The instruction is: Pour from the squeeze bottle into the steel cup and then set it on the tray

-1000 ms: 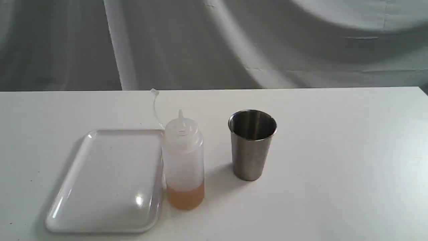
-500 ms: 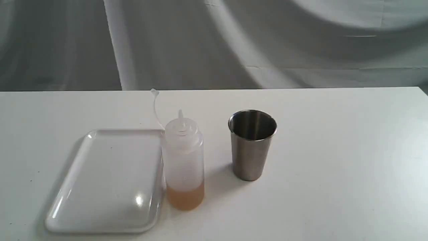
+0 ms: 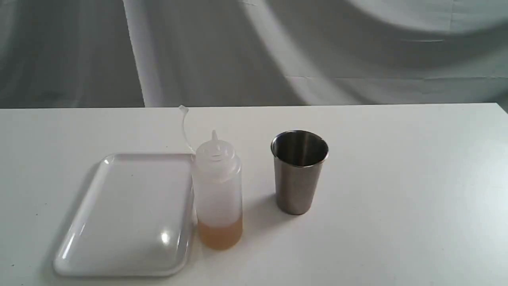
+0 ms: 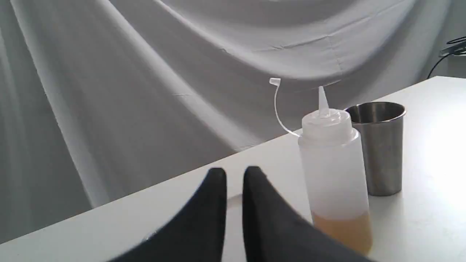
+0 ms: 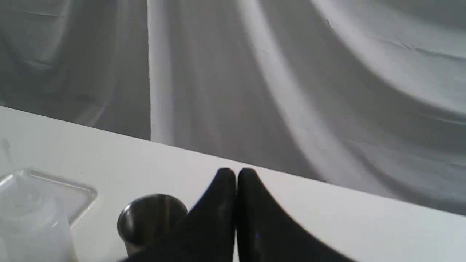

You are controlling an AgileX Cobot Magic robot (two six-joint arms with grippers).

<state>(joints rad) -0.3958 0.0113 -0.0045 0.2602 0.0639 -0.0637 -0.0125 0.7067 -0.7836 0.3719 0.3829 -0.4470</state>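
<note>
The squeeze bottle (image 3: pixel 218 190) stands upright on the white table with amber liquid at its bottom. Its cap strap sticks up behind it. The steel cup (image 3: pixel 299 174) stands upright a little to the bottle's right. The white tray (image 3: pixel 131 214) lies bare on the bottle's left, almost touching it. No gripper shows in the exterior view. My left gripper (image 4: pixel 235 173) hangs short of the bottle (image 4: pixel 333 167) and cup (image 4: pixel 382 145), its dark fingers a narrow gap apart and holding nothing. My right gripper (image 5: pixel 236 173) is shut and bare, high up and short of the cup (image 5: pixel 151 218).
A grey draped cloth (image 3: pixel 254 51) hangs behind the table's far edge. The table (image 3: pixel 416 190) stretches white to the right of the cup. A dark cable (image 4: pixel 446 54) shows at the table's far corner in the left wrist view.
The bottle, cup and tray have not moved. Only the folds of the backdrop cloth shift slightly.
</note>
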